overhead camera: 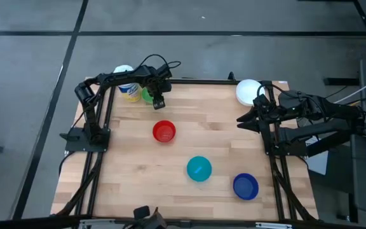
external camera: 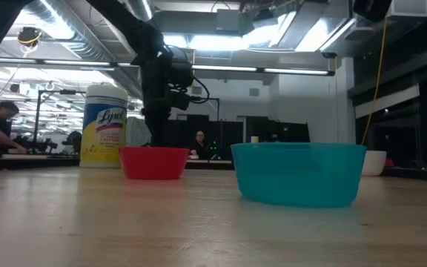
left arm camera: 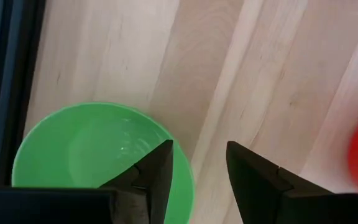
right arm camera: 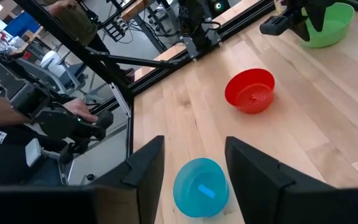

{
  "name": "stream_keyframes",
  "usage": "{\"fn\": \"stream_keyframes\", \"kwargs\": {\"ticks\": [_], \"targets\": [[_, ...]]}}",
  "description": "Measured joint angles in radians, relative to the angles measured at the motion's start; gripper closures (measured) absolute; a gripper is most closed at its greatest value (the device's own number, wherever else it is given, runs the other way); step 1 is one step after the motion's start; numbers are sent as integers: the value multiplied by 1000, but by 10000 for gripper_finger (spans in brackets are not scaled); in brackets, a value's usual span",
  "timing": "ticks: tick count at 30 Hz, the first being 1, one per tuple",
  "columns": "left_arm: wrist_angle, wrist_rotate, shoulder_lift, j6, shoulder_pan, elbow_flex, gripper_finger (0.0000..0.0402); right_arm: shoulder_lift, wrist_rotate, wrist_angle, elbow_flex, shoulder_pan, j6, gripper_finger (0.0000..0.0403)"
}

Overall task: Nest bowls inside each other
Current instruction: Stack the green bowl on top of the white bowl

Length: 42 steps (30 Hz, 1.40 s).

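Five bowls stand apart on the wooden table. The green bowl (overhead camera: 147, 95) is at the far left, the red bowl (overhead camera: 164, 131) nearer the middle, the teal bowl (overhead camera: 199, 168) and the dark blue bowl (overhead camera: 245, 186) toward the near edge, and the white bowl (overhead camera: 248, 91) at the far right corner. My left gripper (left arm camera: 199, 146) hangs open over the green bowl (left arm camera: 92, 149). It points down, with one finger above the bowl's inside near the rim and the other above bare table. My right gripper (right arm camera: 194, 155) is open at the table's right edge, holding nothing.
A yellow-labelled, white-capped jar (overhead camera: 127, 89) stands just left of the green bowl, against the table's far left corner. Black frame rails (overhead camera: 272, 159) run along both sides of the table. A person's hand (right arm camera: 73, 112) shows beyond the table in the right wrist view.
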Motion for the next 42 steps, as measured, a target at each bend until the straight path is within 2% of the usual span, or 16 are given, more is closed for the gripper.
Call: {"fn": "stream_keyframes", "kwargs": {"ticks": [11,14,16,18,20,21,24,28,30,34,37,39,42], "targets": [[55,9,5,-67,17,-88,256,0,0,0,0,0,3,226],[104,-36,6,-121,24,-130,258,0,0,15,0,0,2,229],[121,-75,6,-149,26,-152,271,0,0,32,0,0,1,231],[143,-65,6,-157,33,-168,309,0,0,45,0,0,-2,232],[166,-9,7,-169,38,-170,369,0,6,53,0,0,-2,232],[183,17,6,-183,39,-170,382,0,19,53,0,0,-2,232],[246,100,-25,-207,25,-166,395,8,54,57,0,0,-2,233],[372,368,-121,-249,-56,-160,398,47,64,125,0,0,-29,242],[502,472,-192,-329,-94,-157,398,73,63,179,0,0,-55,247],[798,543,-320,-539,-155,-157,398,127,64,269,0,0,-110,254],[1127,602,-388,-733,-170,-159,399,160,64,305,0,0,-143,252],[1408,581,-416,-883,-168,-159,399,173,79,315,0,0,-157,246],[1822,400,-425,-1092,-174,-158,399,187,136,324,0,0,-186,234]]}}
